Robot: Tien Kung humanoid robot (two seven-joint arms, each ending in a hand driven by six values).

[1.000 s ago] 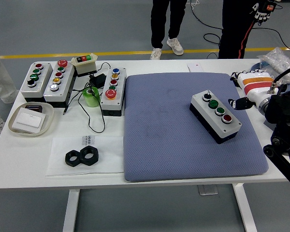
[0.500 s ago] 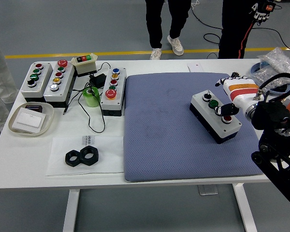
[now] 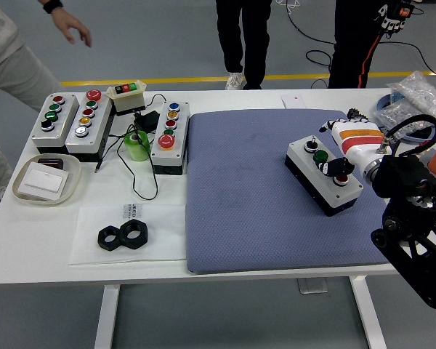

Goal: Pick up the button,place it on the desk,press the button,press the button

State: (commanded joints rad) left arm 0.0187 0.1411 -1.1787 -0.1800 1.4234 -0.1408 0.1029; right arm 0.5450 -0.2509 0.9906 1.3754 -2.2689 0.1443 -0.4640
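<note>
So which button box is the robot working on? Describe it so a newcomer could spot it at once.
Find the blue-grey mat covering the table's right half. The only box lying on it is the button box, grey-topped with a black base, set at a slant near the mat's right edge. The other boxes sit off the mat at far left; this one has the right hand over its buttons.

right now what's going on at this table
The right robot hand is over the button box that sits on the blue mat, with its dark fingertips on the box's top among the buttons, near the red one at the near end. Whether a button is actually pushed down can't be made out. The left arm isn't in view. More button boxes sit untouched at the table's far left, and a person's hand is in the air beyond that corner, holding nothing.
</note>
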